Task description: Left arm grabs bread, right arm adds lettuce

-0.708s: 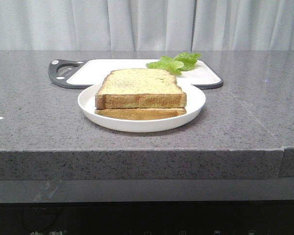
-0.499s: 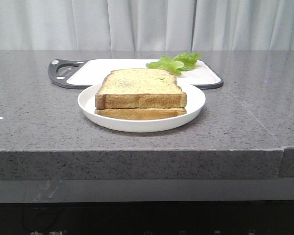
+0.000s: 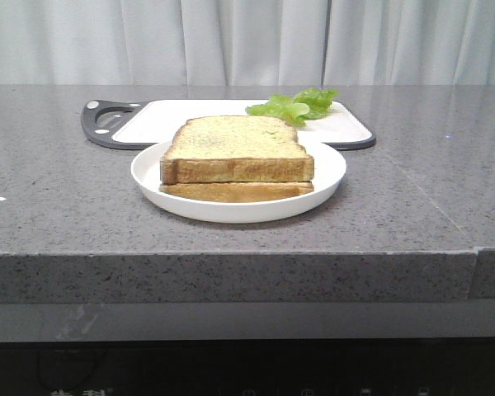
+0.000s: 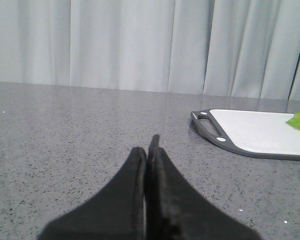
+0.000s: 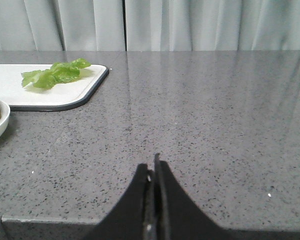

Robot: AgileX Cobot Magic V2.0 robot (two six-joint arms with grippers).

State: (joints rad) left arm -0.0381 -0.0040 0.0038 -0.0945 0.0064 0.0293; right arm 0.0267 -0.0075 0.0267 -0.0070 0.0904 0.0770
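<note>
Task not begun: bread point(image 3: 235, 148) sits atop a thinner slice on plate point(image 3: 322, 186), mid-bench; lettuce point(image 3: 295, 105) on far cutting board point(image 3: 190, 111). Left gripper point(image 4: 151, 142) & right gripper point(image 5: 154, 161): jaws closed, holding nothing, well apart from both.

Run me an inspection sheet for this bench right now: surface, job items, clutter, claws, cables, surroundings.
Surface: grey speckled stone counter, no spills seen.
Job's things: thick square bread slice lies on a thinner slice in the round white plate; ruffled green lettuce leaf rests on the white cutting board with dark rim and handle, behind the plate.
Clutter: nothing seen.
Grippers: left claw shut and empty, low over bare counter; right claw shut and empty, near the counter's front edge. Neither is near the food.
Cables: nothing seen.
Surroundings: pale pleated curtain behind the counter.
</note>
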